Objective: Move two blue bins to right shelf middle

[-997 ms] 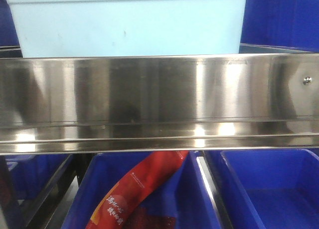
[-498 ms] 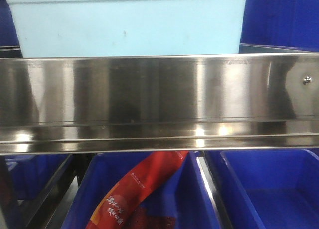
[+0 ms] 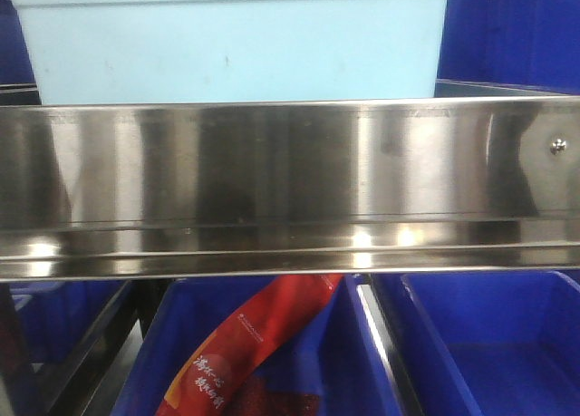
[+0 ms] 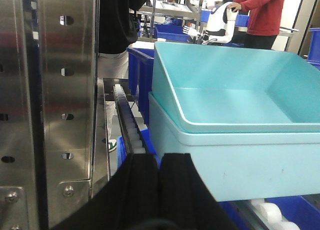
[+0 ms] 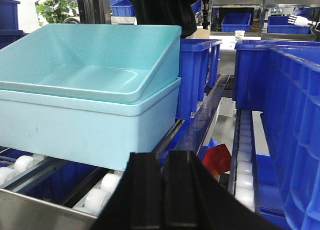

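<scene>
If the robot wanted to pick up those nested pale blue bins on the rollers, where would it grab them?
Probably by the two short ends of the lower bin, one gripper per side, under its thin top rim. The upper bin sits tilted inside, so its raised rim is a poor hold. Both the left gripper and right gripper look closed and empty, facing the near wall.

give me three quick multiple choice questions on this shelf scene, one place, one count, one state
1. Where do the pale blue bins sit?
A. on the roller tracks
B. on the floor
C. inside a royal-blue crate

2. How many pale blue bins are there?
A. one
B. two, nested
C. four

3. How are the left gripper and right gripper?
A. both wide open
B. both shut, holding nothing
C. each gripping a bin

Key: 1 A, white rollers show under the bins. 2 B, one rim sits tilted inside the other. 3 B, their fingers meet short of the bins.
</scene>
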`<state>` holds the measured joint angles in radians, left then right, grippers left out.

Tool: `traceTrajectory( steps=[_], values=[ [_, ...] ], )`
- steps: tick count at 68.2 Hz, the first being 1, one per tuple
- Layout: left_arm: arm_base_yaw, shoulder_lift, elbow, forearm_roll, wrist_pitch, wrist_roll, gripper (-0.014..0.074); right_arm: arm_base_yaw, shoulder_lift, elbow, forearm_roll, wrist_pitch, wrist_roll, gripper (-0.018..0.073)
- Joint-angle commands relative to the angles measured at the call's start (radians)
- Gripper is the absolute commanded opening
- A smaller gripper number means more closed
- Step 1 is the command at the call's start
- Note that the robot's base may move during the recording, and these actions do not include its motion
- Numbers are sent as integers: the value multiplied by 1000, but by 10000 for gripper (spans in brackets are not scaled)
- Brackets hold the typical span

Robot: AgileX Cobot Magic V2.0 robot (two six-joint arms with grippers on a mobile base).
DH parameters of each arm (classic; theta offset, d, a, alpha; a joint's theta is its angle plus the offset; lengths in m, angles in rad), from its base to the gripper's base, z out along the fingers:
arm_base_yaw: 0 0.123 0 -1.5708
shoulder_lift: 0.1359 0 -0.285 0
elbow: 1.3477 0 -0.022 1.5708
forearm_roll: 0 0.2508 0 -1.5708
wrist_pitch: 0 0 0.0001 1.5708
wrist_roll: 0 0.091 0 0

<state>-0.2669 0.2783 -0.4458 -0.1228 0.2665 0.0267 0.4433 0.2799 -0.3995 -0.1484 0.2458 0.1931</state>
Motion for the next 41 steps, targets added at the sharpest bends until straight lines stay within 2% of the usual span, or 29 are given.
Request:
traceTrajectory(
  steps=[1, 12, 19, 25, 41],
  values=[
    [5, -4, 4, -7, -22, -8, -111, -6, -3, 0, -7, -22, 1, -162],
    [5, -4, 4, -1, -21, -8, -111, -6, -3, 0, -7, -22, 1, -162],
    [5, -17, 4, 123, -16, -8, -111, -6, -3, 0, -7, -22, 1, -162],
    [12, -45, 28, 138, -20, -8, -111, -6, -3, 0, -7, -22, 1, -162],
    [122, -159, 202, 151, -86, -8, -111, -6, -3, 0, -7, -22, 1, -162]
  ],
)
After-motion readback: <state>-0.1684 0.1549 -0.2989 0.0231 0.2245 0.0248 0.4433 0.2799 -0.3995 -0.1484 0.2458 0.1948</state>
